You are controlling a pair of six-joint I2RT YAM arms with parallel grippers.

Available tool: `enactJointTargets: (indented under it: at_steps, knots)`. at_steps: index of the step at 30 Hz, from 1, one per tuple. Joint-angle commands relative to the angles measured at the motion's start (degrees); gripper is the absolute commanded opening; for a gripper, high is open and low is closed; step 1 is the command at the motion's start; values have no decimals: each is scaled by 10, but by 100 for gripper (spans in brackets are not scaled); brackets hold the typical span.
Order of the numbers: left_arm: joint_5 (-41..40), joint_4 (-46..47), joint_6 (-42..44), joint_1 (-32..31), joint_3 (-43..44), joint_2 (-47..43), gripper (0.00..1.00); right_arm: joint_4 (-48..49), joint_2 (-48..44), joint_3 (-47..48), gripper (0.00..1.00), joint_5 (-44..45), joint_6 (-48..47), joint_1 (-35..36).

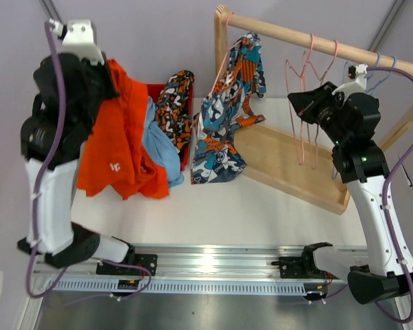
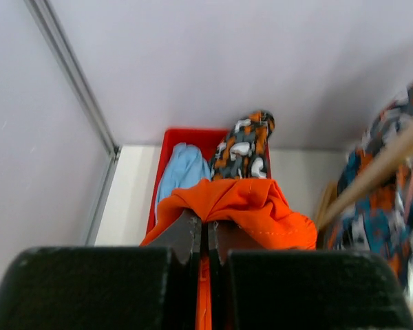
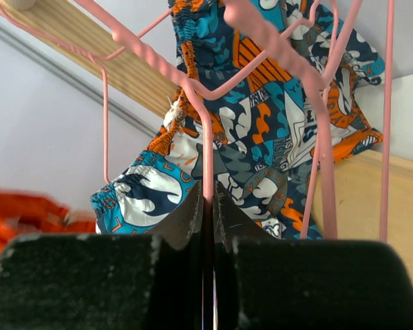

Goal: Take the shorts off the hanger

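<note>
Mostly there I think: the left end effector [image 2: 208,237] is pinched shut on the bright orange shorts [image 1: 117,137], held up next to the red bin [image 1: 166,89] at far left. That bin has the light blue shorts [image 1: 158,148] inside and the blotched shorts [image 1: 175,103] draped over its rim. Only the wave-print shorts [image 1: 227,117] are left hanging off the wooden rail [image 1: 296,36], over the tabletop [image 1: 261,213]. The right end effector [image 3: 208,199] is clamped on a pink hanger [image 3: 206,148] wire just right of them
</note>
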Motion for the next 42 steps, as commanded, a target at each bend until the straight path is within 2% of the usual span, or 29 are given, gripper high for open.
enactJointTargets:
  at_steps: [1,2,6,7,8,9,10,11,12,13,15,16,17,19,26,29,31,33,36,39,41,42]
  knots:
    - [158,78,-31,98,95,89,0,-89,-28,-53,0,-38,0,3]
    - [208,90,-44,117,99,128,0,-89,-32,-60,0,-38,1,4]
    - [257,151,-82,166,104,227,0,-96,-55,-84,0,-43,-3,3]
    - [257,162,-86,167,104,247,2,-100,-59,-86,0,-48,-8,4]
    - [248,164,-89,167,104,268,10,-104,-65,-85,0,-52,-18,3]
    - [239,166,-94,168,101,305,26,-108,-68,-83,9,-53,-22,3]
    - [239,164,-98,169,99,322,83,-114,-71,-80,37,-59,-25,3]
    - [236,160,-102,169,98,338,99,-118,-76,-76,53,-63,-30,3]
    - [235,156,-107,169,99,351,99,-121,-80,-68,67,-63,-34,4]
    - [236,144,-115,168,98,363,99,-126,-83,-64,85,-66,-36,4]
    - [233,147,-125,169,63,353,99,-128,-89,-50,98,-72,-42,2]
    - [232,169,-128,169,44,320,99,-128,-89,-45,99,-77,-44,3]
    - [232,185,-129,168,-22,297,99,-130,-89,-39,99,-81,-45,4]
    - [231,226,-128,168,-83,229,99,-131,-87,-19,99,-91,-45,4]
    - [227,196,-111,164,-163,83,99,-136,-87,60,99,-115,-41,6]
    - [223,204,-102,154,-251,17,99,-142,-78,134,99,-125,-38,7]
    - [224,224,-98,146,-349,-61,99,-141,-69,175,99,-130,-29,8]
    - [222,242,-99,137,-426,-140,99,-129,-45,228,99,-146,-12,9]
    - [219,245,-108,129,-526,-207,99,-109,1,284,99,-159,10,17]
    - [222,236,-115,121,-608,-281,99,-87,52,316,99,-144,4,66]
    - [215,230,-117,119,-649,-328,99,-87,84,338,99,-100,-15,107]
    - [216,225,-120,119,-684,-342,99,-94,123,352,99,-88,-23,146]
